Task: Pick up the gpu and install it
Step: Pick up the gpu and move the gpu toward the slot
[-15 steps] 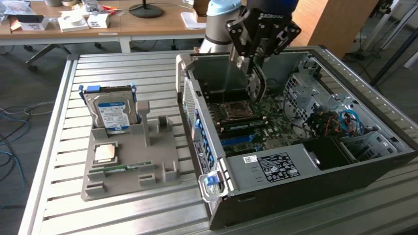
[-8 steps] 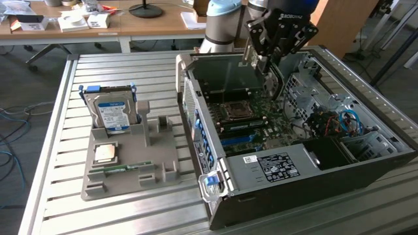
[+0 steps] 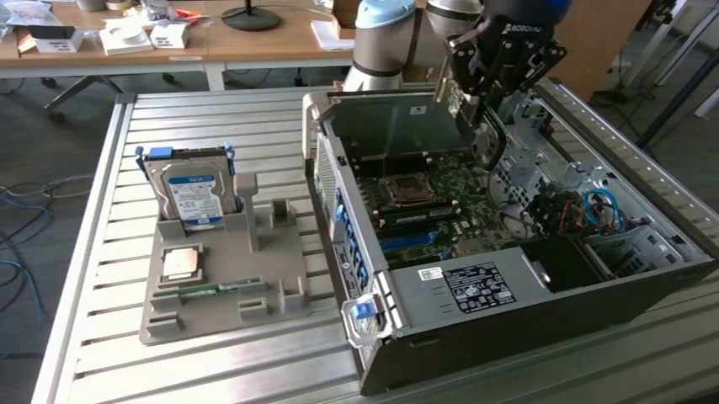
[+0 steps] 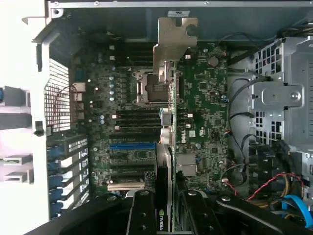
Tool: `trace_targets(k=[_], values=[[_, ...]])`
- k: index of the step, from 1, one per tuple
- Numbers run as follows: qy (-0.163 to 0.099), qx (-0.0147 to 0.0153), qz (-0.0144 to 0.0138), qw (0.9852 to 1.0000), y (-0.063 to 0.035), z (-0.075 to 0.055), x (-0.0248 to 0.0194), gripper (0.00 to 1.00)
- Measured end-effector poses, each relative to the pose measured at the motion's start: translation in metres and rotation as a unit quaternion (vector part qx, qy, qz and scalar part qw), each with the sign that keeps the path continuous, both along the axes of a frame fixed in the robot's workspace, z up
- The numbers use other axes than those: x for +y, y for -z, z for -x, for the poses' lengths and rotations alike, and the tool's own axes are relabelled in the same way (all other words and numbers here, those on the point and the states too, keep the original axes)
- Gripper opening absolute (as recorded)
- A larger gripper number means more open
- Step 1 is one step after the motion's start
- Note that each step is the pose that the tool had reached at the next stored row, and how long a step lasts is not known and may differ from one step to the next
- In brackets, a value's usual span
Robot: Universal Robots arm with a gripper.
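Claw [image 4: 165, 198] clamped on the gpu [image 4: 165, 161], held edge-down over the open computer case [image 3: 472, 353].
The card looks light, stiff and fragile; it is best gripped on its flat faces, clear of the chips.

**A robotics laboratory**

The place looks like a robotics lab. A robot arm [image 3: 380, 38] stands at a slatted metal table [image 3: 202, 126] that carries an open computer case [image 3: 472, 353]. Behind is a wooden desk [image 3: 264, 46] with boxes [image 3: 124, 38], and cables [image 3: 17, 206] lie on the floor.

gpu [image 4: 164, 166] above mobo [image 4: 205, 98] (in case [image 3: 540, 353]), hdd [image 3: 194, 198] outside
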State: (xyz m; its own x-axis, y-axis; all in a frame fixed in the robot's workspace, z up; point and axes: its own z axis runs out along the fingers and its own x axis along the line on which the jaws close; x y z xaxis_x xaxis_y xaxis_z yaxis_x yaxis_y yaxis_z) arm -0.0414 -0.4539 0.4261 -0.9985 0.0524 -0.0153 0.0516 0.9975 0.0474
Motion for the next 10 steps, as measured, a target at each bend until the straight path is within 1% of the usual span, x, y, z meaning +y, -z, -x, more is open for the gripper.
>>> trace_targets(k=[7, 10], values=[[-0.005, 0.0000, 0.0000, 1.0000, 0.0001, -0.018, 0.0000, 0.26], [-0.007, 0.0000, 0.0000, 1.0000, 0.0001, -0.020, 0.0000, 0.26]])
